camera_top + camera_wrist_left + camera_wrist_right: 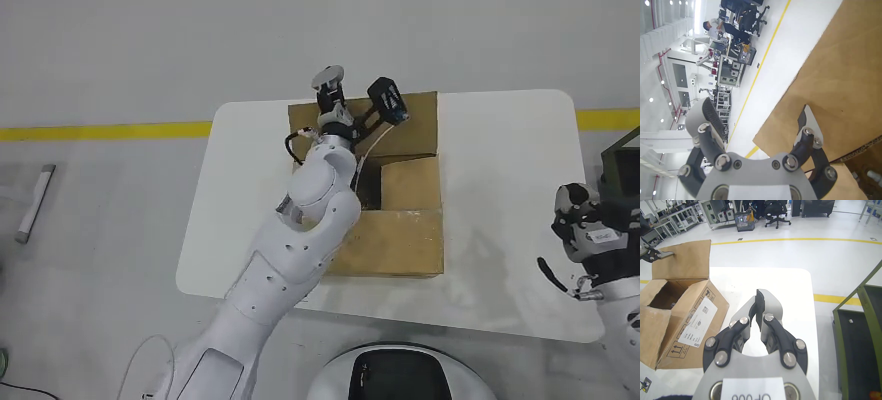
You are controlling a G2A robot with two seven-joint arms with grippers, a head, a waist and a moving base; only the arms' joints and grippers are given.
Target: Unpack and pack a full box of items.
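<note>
**A:** How do the jaws of the left gripper stand?

**B:** Wide apart, with nothing clamped. The left gripper (pixel 755 106) is up at the far flap (pixel 683 258) of the box (pixel 687 313), and that flap stands upright. One finger (pixel 813 121) lies right against the flap's cardboard face. The other is out in the air past the flap's edge.

**A:** And the right gripper?

**B:** The right gripper (pixel 757 298) has its jaws together, pads meeting, with nothing between them. It hangs over the worktop (pixel 772 279), well apart from the box, on the side of the box that carries the white label (pixel 697 324).

**A:** Where is the box?

**B:** It sits on the worktop with its top open. The inside is dark. Something pale (pixel 873 175) lies in it, but I cannot tell what.

**A:** Anything in the way?

**B:** From above, the left arm (pixel 310 200) lies across the box and covers part of the opening. A green-framed bin (pixel 837 336) stands off the worktop's edge, beyond the right gripper as seen from the box.
</note>
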